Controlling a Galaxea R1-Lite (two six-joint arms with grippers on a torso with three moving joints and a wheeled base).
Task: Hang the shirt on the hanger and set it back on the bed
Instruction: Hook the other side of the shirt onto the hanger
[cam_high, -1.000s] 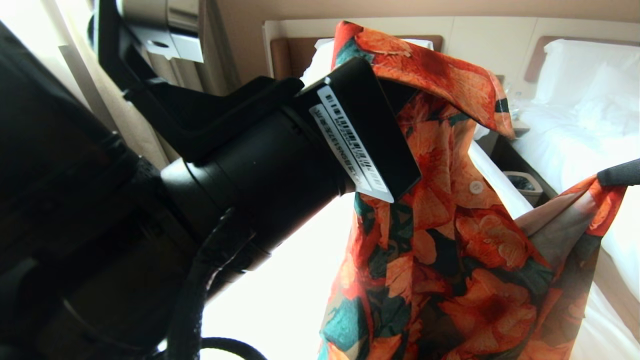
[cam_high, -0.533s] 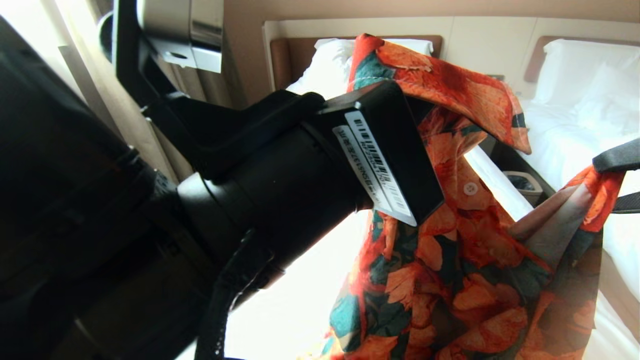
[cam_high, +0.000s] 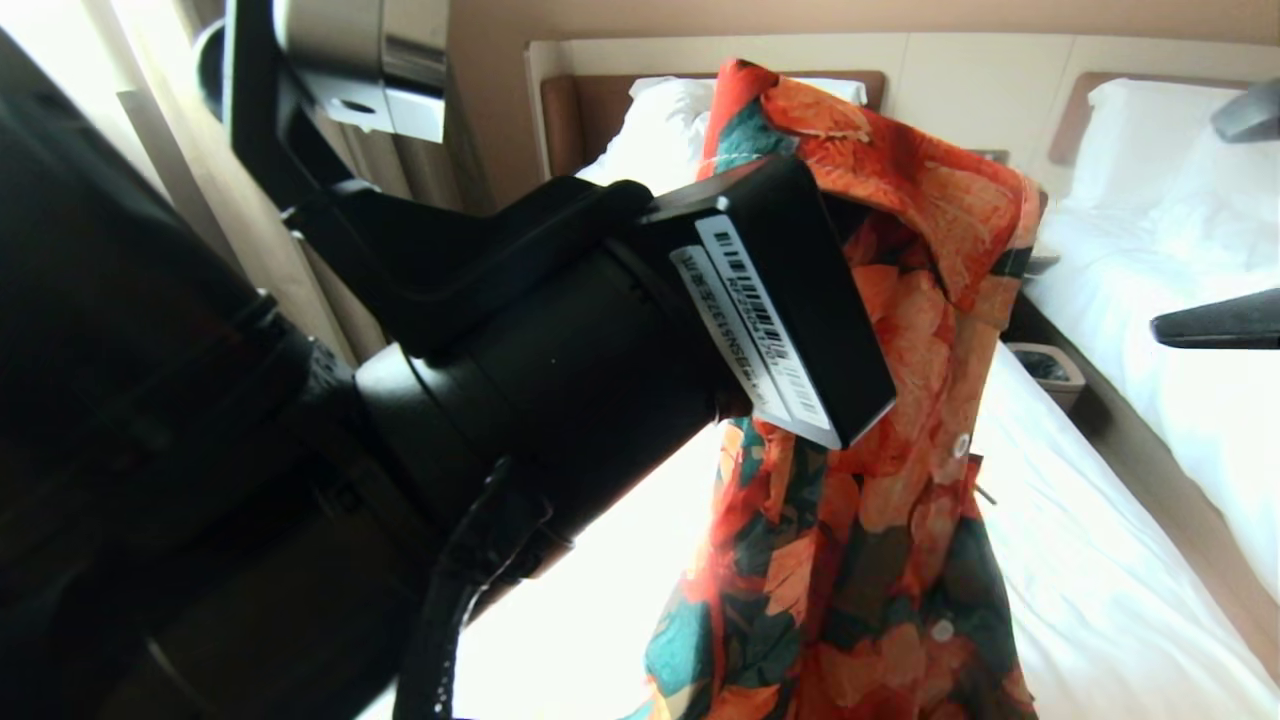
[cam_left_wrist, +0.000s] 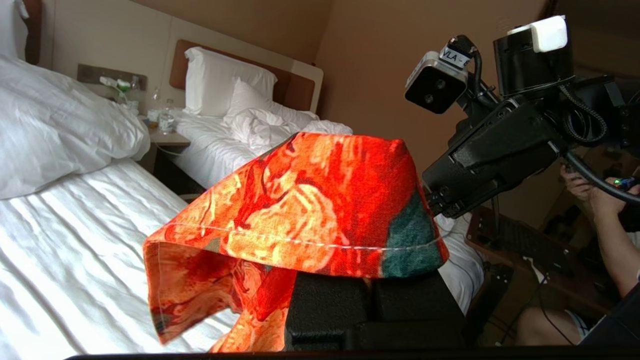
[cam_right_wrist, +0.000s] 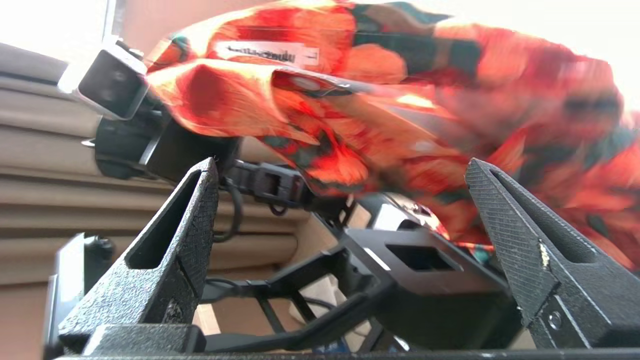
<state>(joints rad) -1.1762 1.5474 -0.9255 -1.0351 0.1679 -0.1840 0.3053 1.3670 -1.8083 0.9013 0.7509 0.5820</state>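
Observation:
The shirt (cam_high: 880, 520), big orange flowers on dark green, hangs in the air from my left gripper (cam_left_wrist: 372, 287). That gripper is shut, and the collar (cam_left_wrist: 305, 205) drapes over its fingers and hides the tips. My left arm (cam_high: 560, 340) fills the near left of the head view. My right gripper (cam_right_wrist: 342, 162) is open and holds nothing; it faces the shirt (cam_right_wrist: 400, 100) and its white label (cam_right_wrist: 265, 54) from the right. In the head view its two fingers (cam_high: 1215, 325) show at the right edge, clear of the cloth. The hanger is hidden. The bed (cam_high: 1060, 570) lies below the shirt.
A second white bed (cam_high: 1180, 290) stands to the right, with a small bin (cam_high: 1045, 365) in the gap between the beds. Curtains (cam_high: 130, 130) are on the left. A person's hands (cam_left_wrist: 592, 197) hold a controller behind the robot.
My right gripper has let go of the shirt's front panel and turned, fingers now spread one above the other. The freed panel has swung back and hangs straight. The left arm shifted slightly right.

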